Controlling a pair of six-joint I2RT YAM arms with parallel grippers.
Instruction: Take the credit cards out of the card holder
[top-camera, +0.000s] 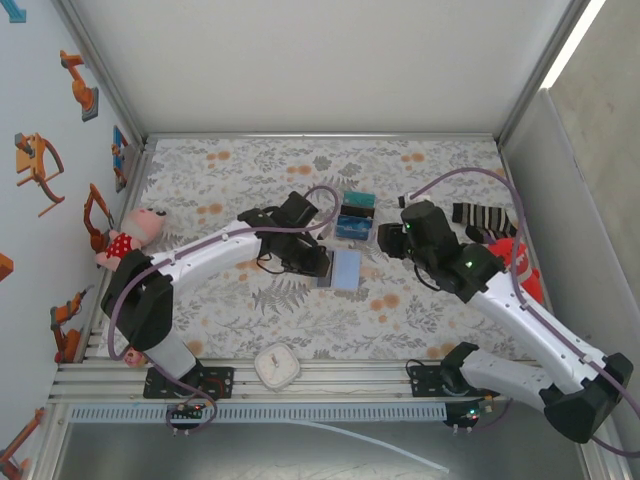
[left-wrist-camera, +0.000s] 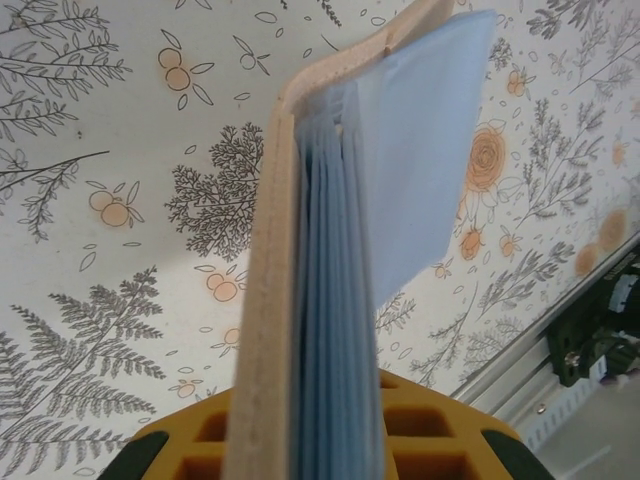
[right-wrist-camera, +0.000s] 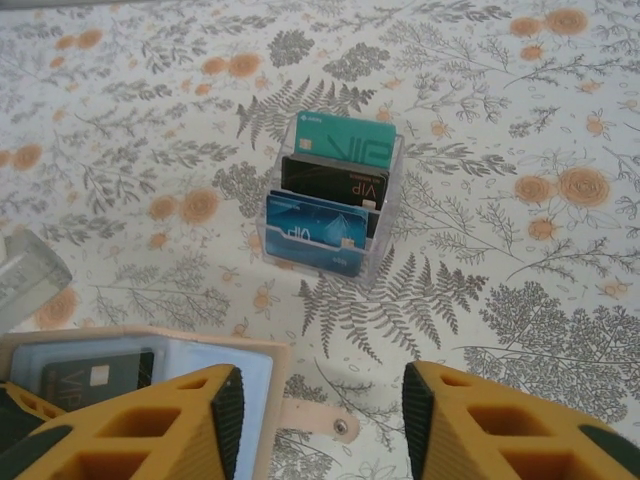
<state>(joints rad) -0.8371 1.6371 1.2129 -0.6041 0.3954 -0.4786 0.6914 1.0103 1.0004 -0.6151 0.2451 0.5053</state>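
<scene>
— Which step, reading left to right?

— Mid-extraction, by the look of it. First the left gripper: pressed together on the tan edge of the card holder, with the pale blue-grey inside turned open. Then the right gripper: spread, pinching nothing, hovering just right of the holder.

— Anything left to pull?

— Seemingly yes: a dark card in a pocket, low and left of the right gripper. Ahead of that gripper, a clear stand already carrying a teal, a black and a blue card.

— So what next?

— Probably calls for a shift left and down onto the dark card's exposed edge, then a close on the card alone, not the pocket flap. After that, a straight pull against the left grip.

— And the surface, the room?

— Floral cloth under everything. Far left of the left gripper, a plush doll against a wall with robot stickers. Back toward the arm bases, a white square object beside the rail. Right of the right gripper, a striped sock and a red item. Plain white panels beyond.
</scene>
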